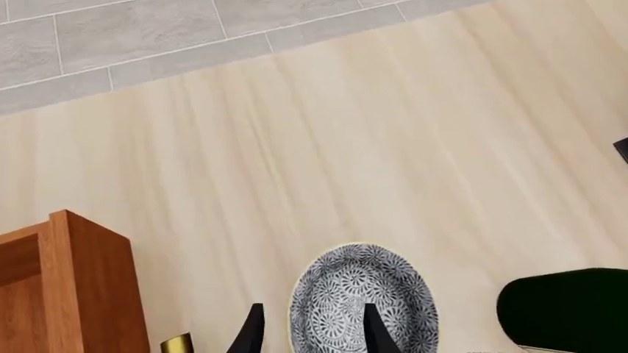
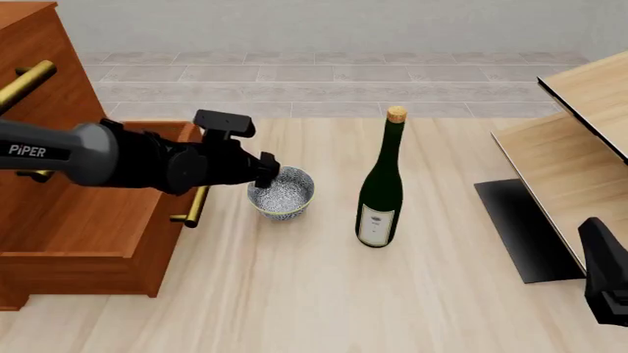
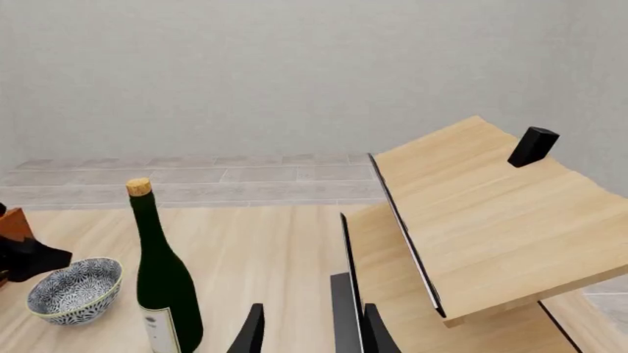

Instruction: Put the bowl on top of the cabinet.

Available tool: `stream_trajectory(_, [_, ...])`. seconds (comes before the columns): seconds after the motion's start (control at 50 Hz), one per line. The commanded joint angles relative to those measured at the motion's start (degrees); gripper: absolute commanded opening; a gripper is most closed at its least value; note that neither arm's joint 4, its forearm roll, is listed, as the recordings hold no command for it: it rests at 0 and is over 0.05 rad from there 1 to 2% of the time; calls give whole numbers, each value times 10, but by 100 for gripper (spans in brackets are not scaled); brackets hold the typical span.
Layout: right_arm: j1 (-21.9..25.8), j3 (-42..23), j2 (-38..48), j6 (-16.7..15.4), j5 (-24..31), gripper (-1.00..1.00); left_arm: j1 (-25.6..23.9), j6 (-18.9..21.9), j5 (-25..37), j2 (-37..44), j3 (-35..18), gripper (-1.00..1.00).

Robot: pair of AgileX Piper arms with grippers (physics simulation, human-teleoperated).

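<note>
The white, blue-speckled bowl [image 2: 285, 195] stands on the table between the reddish-brown cabinet [image 2: 69, 228] and a green bottle. My left gripper [image 2: 267, 173] hangs just over the bowl's cabinet-side rim. In the left wrist view the left gripper [image 1: 312, 334] is open: one finger [image 1: 379, 331] is over the inside of the bowl [image 1: 363, 294], the other outside its rim. The cabinet's corner [image 1: 79, 279] lies close beside it. At the near right, my right gripper [image 2: 608, 283] is open and holds nothing, far from the bowl [image 3: 75, 290].
A dark green wine bottle [image 2: 380, 193] with a cork stands upright just right of the bowl. Brass bar handles [image 2: 197, 207] stick out from the cabinet near the left gripper. Pale slanted wood panels with black edges [image 2: 574, 147] fill the right side.
</note>
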Motion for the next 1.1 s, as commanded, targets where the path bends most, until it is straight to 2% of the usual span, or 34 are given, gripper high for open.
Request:
stream_trajectory(0.02, [0,0,0,1,-1,100,-2,0,-5,12,3,100])
stream_trajectory(0.48, [-3,1,-1,6,-2,100,1,13,-20,31,8,100])
stream_trajectory(1.1, [-3,0,-1,7,-3,100,-8,6,-33,54,12,100])
